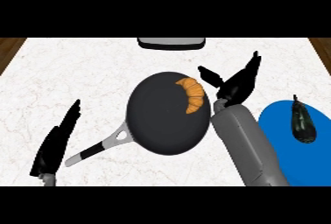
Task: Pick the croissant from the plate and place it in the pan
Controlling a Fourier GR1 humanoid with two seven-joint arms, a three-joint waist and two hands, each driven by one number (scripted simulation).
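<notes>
An orange croissant (192,93) lies inside the black pan (161,122), against its upper right rim. The pan's grey and black handle (97,150) points to the lower left. My right hand (237,83) is just right of the pan, fingers spread and straight, open, holding nothing and apart from the croissant. The blue plate (284,131) sits at the right, partly behind my right forearm, with a dark eggplant (301,122) on it. My left hand (58,142) rests open at the lower left, fingers up.
A grey and black appliance (171,42) stands at the counter's far edge, above the pan. The white marble counter (77,78) ends in wooden strips at both upper corners.
</notes>
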